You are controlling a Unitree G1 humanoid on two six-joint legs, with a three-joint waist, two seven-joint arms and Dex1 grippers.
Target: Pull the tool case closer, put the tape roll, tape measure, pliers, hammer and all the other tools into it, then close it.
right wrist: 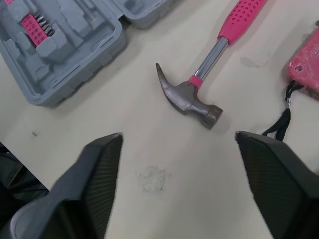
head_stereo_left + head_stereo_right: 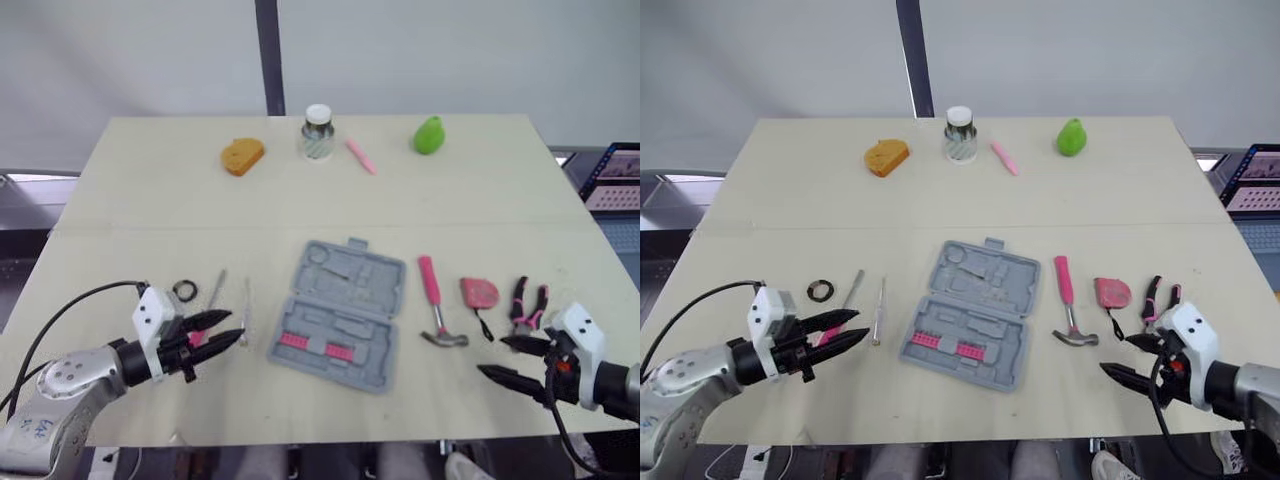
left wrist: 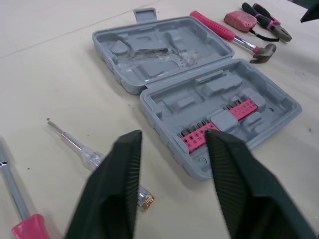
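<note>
The grey tool case [image 2: 352, 272] lies open at the table's middle, with pink bit holders [image 2: 315, 345] in its near half. Right of it lie the pink-handled hammer [image 2: 434, 300], the pink tape measure [image 2: 479, 292] and the pliers [image 2: 527, 303]. Left of it are the black tape roll [image 2: 184, 289], a pink-handled screwdriver [image 2: 216, 290] and a clear-handled screwdriver [image 3: 94, 159]. My left gripper [image 2: 236, 324] hovers open over the screwdrivers, holding nothing. My right gripper [image 2: 492, 357] is open near the hammer head [image 1: 192, 99], just in front of the pliers.
Along the far edge stand an orange object [image 2: 242, 155], a jar with a white lid [image 2: 318, 133], a pink stick [image 2: 361, 156] and a green object [image 2: 429, 135]. A laptop screen [image 2: 612, 178] sits beyond the table's right edge.
</note>
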